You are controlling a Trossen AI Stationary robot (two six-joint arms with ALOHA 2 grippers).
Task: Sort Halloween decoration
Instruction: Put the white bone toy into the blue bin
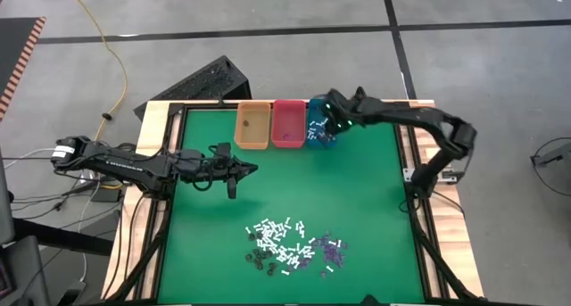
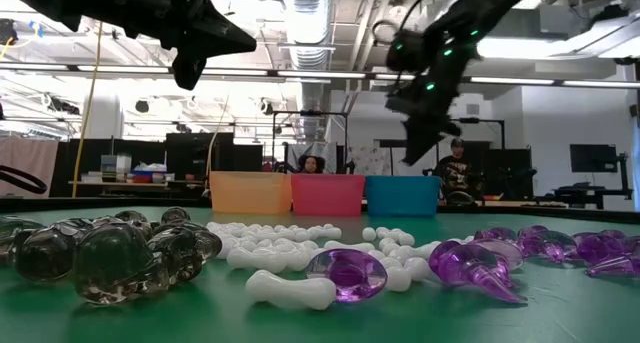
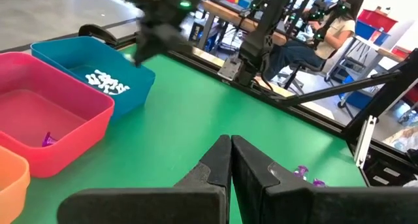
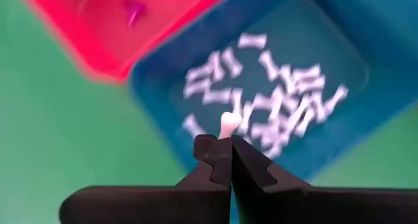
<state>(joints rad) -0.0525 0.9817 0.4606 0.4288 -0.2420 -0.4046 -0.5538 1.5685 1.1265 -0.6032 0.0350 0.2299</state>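
Dozens of Halloween decoration pieces [image 1: 290, 246] lie scattered on the green mat [image 1: 357, 190] toward the near edge of the table: white bone-shaped sticks [image 2: 290, 287], purple bits [image 2: 470, 266] and dark translucent bits [image 2: 110, 261]. We see them well apart from both grippers.

Our right gripper [image 1: 328, 133] hangs over the teal bin [image 1: 318, 128] at the far edge of the mat. In the right wrist view its fingers [image 4: 215, 160] are pinched together on one white stick [image 4: 228, 125], which stands up from the tips directly above the bin. More white sticks already lie in a heap on that bin's floor [image 4: 274, 113].

The pink bin [image 1: 288, 124] sits just beside the teal one and holds a single purple bit [image 3: 48, 140]. The orange bin [image 1: 252, 126] is next to it on the other side; it holds a single dark bit.

Our left gripper [image 1: 252, 170] hovers over bare mat, between the bins and the scattered pile, touching nothing. Its fingers [image 3: 215, 160] are pressed shut with nothing between them.

A person [image 3: 326, 34] sits in the room beyond the table.
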